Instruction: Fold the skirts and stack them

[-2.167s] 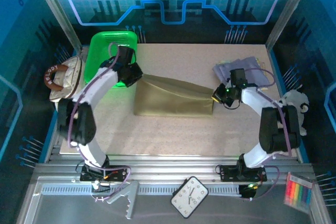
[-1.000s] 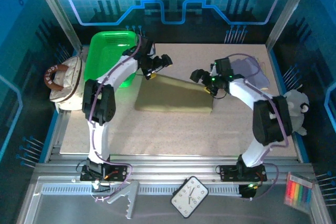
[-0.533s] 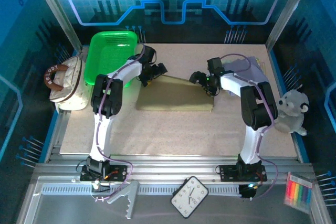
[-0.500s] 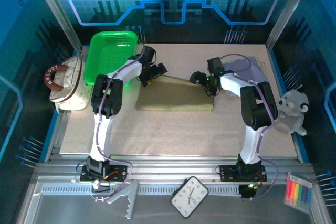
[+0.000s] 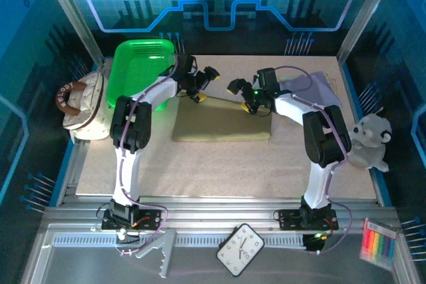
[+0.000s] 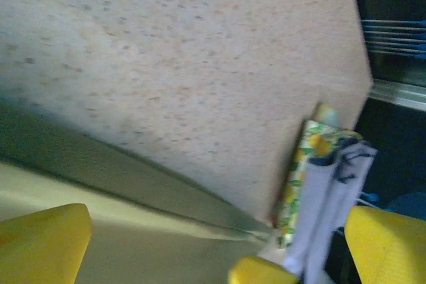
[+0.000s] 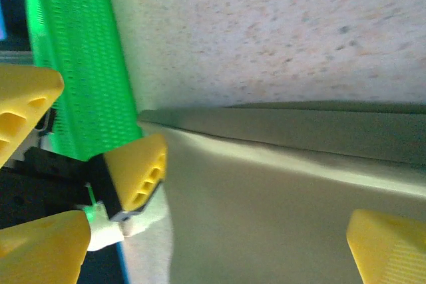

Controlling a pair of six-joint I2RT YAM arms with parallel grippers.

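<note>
The khaki-tan skirt (image 5: 219, 123) lies folded into a flat rectangle mid-table, also seen in the left wrist view (image 6: 133, 237) and the right wrist view (image 7: 279, 211). My left gripper (image 5: 205, 84) hovers open over its back left edge, nothing between its yellow fingers (image 6: 40, 244). My right gripper (image 5: 241, 96) hovers open over the back edge just to the right, facing the left one. The lavender-grey skirt (image 5: 311, 88) lies at the back right, on top of the leafy yellow-green skirt (image 6: 301, 177).
A green basket (image 5: 136, 68) stands at the back left, beside the cream handbag (image 5: 83, 104) off the table's left edge. A white plush toy (image 5: 369, 141) sits at the right edge. The table's (image 5: 219, 164) front half lies bare.
Both grippers left the khaki skirt's outer corners and swung inward along its back edge, now facing each other open. The skirt has settled into a flat rectangle.
</note>
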